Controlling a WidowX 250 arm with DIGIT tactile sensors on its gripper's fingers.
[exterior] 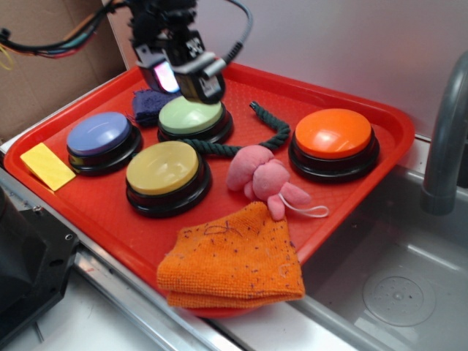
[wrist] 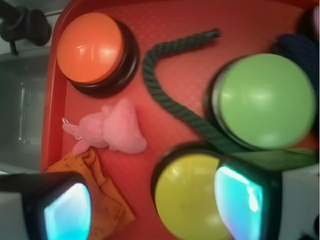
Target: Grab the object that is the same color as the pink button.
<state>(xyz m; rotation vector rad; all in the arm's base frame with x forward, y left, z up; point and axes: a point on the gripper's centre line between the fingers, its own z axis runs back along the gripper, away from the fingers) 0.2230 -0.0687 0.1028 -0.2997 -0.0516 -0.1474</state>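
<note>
The object, a small pink plush toy [exterior: 262,179] with a white string loop, lies on the red tray [exterior: 95,212] between the yellow button [exterior: 162,168] and the orange button [exterior: 333,134]. In the wrist view the plush toy [wrist: 116,131] is left of centre, well ahead of my gripper [wrist: 152,205]. My gripper [exterior: 183,84] hangs open above the green button [exterior: 191,115], with nothing between its fingers. A pale pinkish sliver [wrist: 315,22] with a dark rim shows at the frame's edge; I cannot tell if it is the pink button.
An orange knitted cloth [exterior: 234,259] overhangs the tray's near edge, touching the plush. A dark green rope [exterior: 270,135] curves between the green and orange buttons. A purple-blue button [exterior: 99,135], navy cloth [exterior: 150,102] and yellow card [exterior: 47,164] sit left. A sink [exterior: 395,292] and faucet [exterior: 446,131] are right.
</note>
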